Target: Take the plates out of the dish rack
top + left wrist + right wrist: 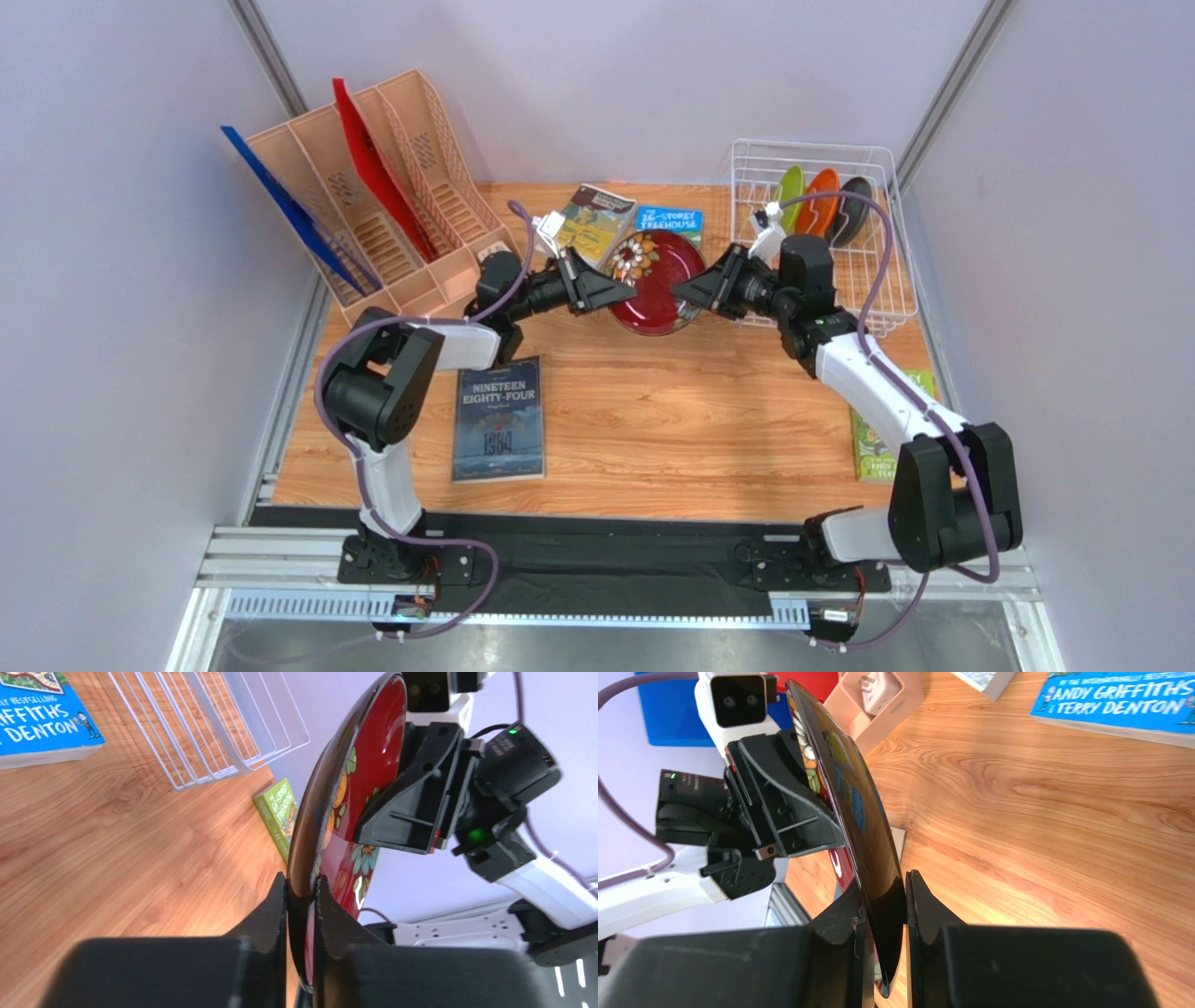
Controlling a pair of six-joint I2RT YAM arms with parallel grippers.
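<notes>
Red floral plate (pixel 657 282) hangs above the table (pixel 631 434), left of the dish rack (pixel 811 143) — left gripper (pixel 606 291) clamped on one rim, right gripper (pixel 690 294) pinching the opposite rim. Looks like a handover: right should let go only once left's hold is firm, w/o twisting — then lower it flat. Three other plates (pixel 825 203) sit in the rack.

Left arm (pixel 452 345), right arm (pixel 877 385) reach inward; jaws clamped.
</notes>
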